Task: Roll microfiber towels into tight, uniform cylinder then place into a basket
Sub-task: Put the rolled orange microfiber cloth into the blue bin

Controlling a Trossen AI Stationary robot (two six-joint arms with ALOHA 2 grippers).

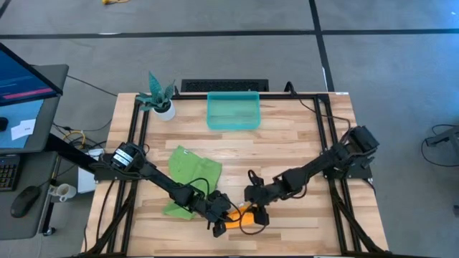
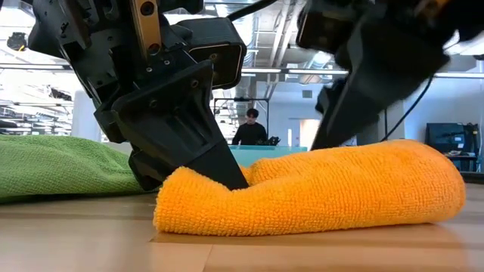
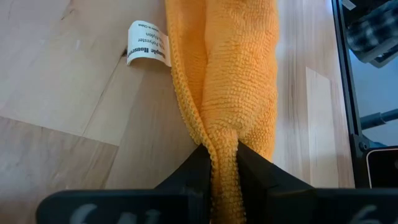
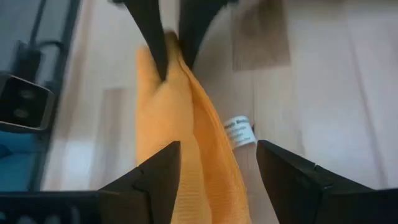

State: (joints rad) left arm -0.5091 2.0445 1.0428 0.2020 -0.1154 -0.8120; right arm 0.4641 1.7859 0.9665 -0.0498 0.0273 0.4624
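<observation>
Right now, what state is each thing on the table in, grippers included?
orange towel: bunched into a loose roll near the table's front edge, one end pinched.
left gripper: shut on the orange towel's end.
right gripper: open, fingers straddling the orange towel.
green towel: lying crumpled, unrolled, beside the left arm.
teal basket: upright, no towel inside.
</observation>
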